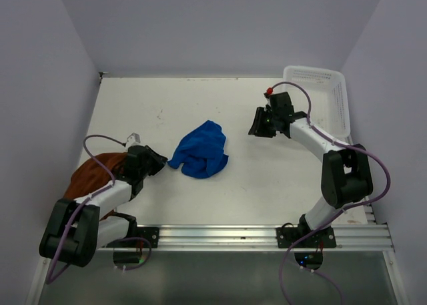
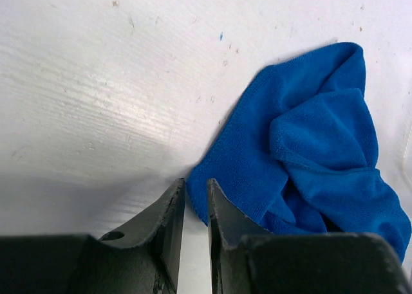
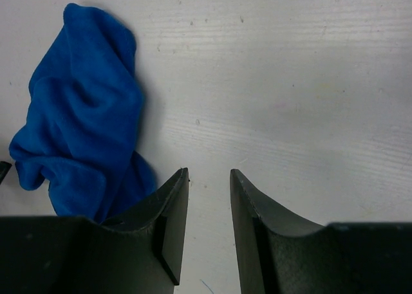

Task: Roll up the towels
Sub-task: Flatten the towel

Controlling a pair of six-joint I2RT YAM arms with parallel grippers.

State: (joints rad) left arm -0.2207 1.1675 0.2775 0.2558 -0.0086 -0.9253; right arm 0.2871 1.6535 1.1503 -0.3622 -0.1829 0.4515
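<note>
table point(image 1: 267, 165) below both jaws | basket point(image 1: 327, 91) behind right jaws | rust-brown towel point(image 1: 90, 175) bunched behind left jaws, well apart | blue towel point(image 1: 200, 150) crumpled, corner at left fingertips | left gripper point(image 2: 196, 188) jaws nearly together, pinch unclear | right gripper point(image 3: 209, 173) jaws apart above bare table, blue towel to their left

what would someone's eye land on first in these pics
The bright blue towel lies crumpled in a heap mid-table, the one vivid patch on the white table. The left tool sits low at the towel's corner, jaws almost together, and a rust-brown towel is bunched at the table's left edge. The right tool hangs open over bare table, near a white basket in the far right corner.
</note>
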